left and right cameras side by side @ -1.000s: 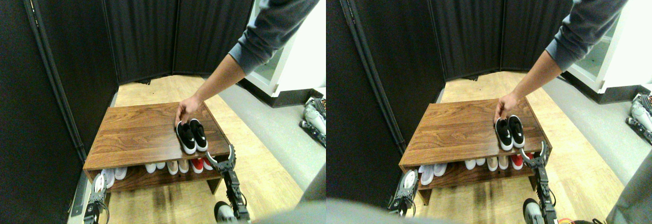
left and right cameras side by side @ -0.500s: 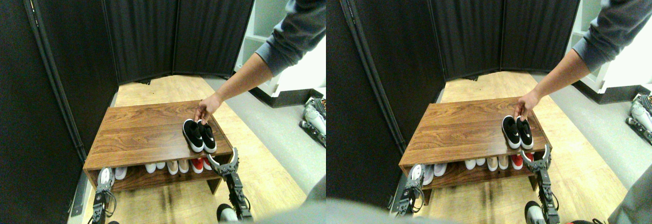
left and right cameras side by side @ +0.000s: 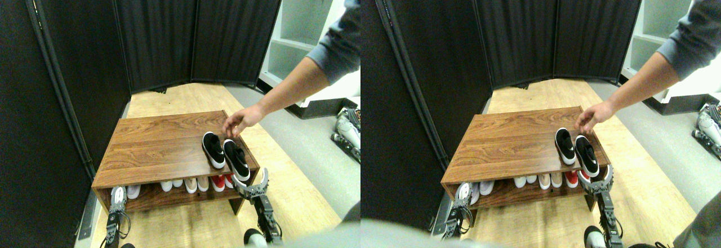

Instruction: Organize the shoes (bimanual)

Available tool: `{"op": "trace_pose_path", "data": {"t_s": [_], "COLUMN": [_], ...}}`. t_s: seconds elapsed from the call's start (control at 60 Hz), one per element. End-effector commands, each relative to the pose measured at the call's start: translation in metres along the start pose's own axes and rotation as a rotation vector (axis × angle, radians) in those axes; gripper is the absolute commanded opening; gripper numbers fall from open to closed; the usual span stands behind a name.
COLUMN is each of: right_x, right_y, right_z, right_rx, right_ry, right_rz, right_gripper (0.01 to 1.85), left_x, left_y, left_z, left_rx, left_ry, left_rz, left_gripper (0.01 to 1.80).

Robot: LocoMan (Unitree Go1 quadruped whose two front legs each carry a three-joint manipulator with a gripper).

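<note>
- The bench (left and right cameras side by side: 152, 146) is the landmark: a low wooden piece with a flat brown top of visible grain and one open shelf below.
- The shoes (left and right cameras side by side: 225, 155) are two small black sneakers with white soles. They lie on the bench top near its right front corner, side by side, toes toward the front edge.
- The shoe nearer the right edge sits a little more forward, and its toe reaches the front edge of the bench.
- No brand or writing can be read on them; they are too small in the view.
- On the shelf under the bench top there is a row of pale shoes (left and right cameras side by side: 169, 186), white and beige, and red shoes (left and right cameras side by side: 219, 182) at the right end.
- The right gripper (left and right cameras side by side: 254, 187) is a dark claw just below the right front corner of the bench. Its two curved jaws are spread apart and hold nothing. The black shoes are just above it, apart from the jaws.
- The left gripper (left and right cameras side by side: 117, 198) is at the left front corner of the bench, before the shelf opening. I cannot tell how its jaws stand. The black shoes are well apart from it.
- A person's hand (left and right cameras side by side: 239, 122), with a grey sleeve on the arm, hangs over the right back part of the bench, just behind the black shoes and not touching them.
- Behind the bench hangs a dark curtain with vertical folds.
</note>
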Motion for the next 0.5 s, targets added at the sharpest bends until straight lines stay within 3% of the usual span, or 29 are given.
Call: {"op": "trace_pose_path", "data": {"t_s": [0.017,0.083,0.25,0.5], "right_x": [0.000,0.002,0.009,0.021], "right_y": [0.012,0.009,0.000,-0.011], "right_z": [0.007,0.009,0.014,0.014], "right_rx": [0.034,0.103,0.197,0.234], "right_ry": [0.022,0.078,0.146,0.158], "right_rz": [0.020,-0.012,-0.070,-0.089], "right_gripper": [1.04,1.25,1.38,1.40], "left_x": [0.003,0.004,0.006,0.008], "left_y": [-0.005,-0.004,-0.004,-0.004], "left_z": [-0.001,-0.001,-0.003,-0.004], "left_rx": [-0.014,-0.003,0.012,0.008], "left_ry": [-0.017,-0.013,-0.014,-0.018], "left_rz": [-0.037,-0.037,-0.025,-0.023], "left_gripper": [0.01,0.01,0.01,0.01]}}
